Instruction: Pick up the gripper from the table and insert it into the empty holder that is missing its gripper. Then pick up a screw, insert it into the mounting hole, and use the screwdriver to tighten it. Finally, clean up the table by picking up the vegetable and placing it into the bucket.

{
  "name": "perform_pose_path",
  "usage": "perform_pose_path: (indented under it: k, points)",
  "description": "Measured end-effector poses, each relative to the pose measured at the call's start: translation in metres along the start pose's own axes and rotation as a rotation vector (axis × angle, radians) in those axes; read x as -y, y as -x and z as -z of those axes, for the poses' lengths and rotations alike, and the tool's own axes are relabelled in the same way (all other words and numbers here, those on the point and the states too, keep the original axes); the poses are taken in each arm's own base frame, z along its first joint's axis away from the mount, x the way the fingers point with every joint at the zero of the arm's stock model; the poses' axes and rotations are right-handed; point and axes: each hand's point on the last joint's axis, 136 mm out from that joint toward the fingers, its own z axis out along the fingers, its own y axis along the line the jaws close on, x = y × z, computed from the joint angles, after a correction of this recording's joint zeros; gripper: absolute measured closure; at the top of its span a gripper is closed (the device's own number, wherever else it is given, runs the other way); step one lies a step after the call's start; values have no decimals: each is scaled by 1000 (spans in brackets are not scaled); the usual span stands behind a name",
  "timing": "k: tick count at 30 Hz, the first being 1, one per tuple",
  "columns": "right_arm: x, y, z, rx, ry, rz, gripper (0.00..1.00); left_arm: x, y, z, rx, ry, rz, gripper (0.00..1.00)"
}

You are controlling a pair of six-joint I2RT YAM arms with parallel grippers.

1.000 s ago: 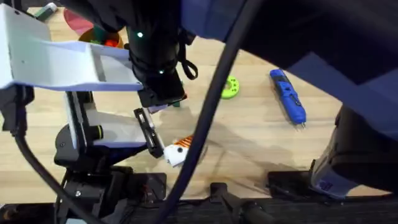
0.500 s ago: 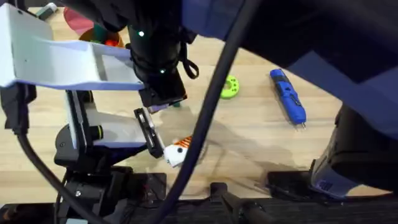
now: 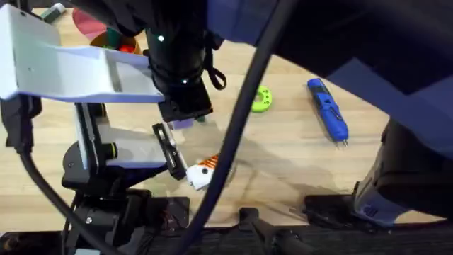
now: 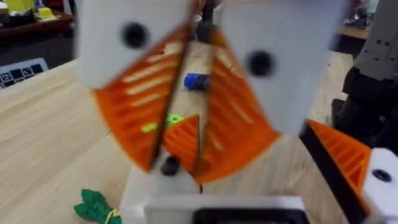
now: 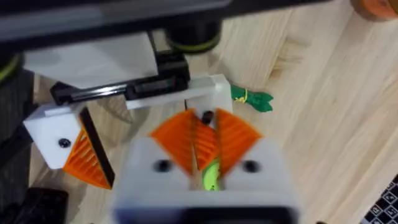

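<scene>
At the holder, my right jaws are clamped tight on the gripper. I judge it not yet seated. Screw and tightening remain, and the vegetable lies just beside the holder.

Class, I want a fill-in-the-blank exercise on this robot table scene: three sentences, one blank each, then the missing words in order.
1. The pen-shaped screwdriver lying on the table is ____ in colour.
2. The round disc beside the screwdriver is lime-____.
3. The ribbed pads on the left gripper are ____.

Missing words: blue; green; orange
</scene>
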Motion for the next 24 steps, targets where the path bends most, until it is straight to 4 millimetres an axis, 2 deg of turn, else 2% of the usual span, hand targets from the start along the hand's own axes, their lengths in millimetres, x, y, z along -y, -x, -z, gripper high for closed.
perform_pose_path:
  k: [5, 6, 8, 17, 20, 24]
  points:
    - [-1, 0, 0, 2, 3, 2, 120, 0, 0, 0, 0, 0, 0, 15]
    - [-1, 0, 0, 2, 3, 5, 37, 0, 0, 0, 0, 0, 0, 16]
    - [-1, 0, 0, 3, 4, 5, 11, 0, 0, 0, 0, 0, 0, 15]
    - [0, 0, 0, 4, 3, -30, 8, 0, 0, 0, 0, 0, 0, 15]
    - [6, -2, 0, -8, -25, -107, 8, 0, 0, 0, 0, 0, 0, 15]
    - [21, -18, 2, -68, -105, -284, 8, 0, 0, 0, 0, 0, 0, 16]
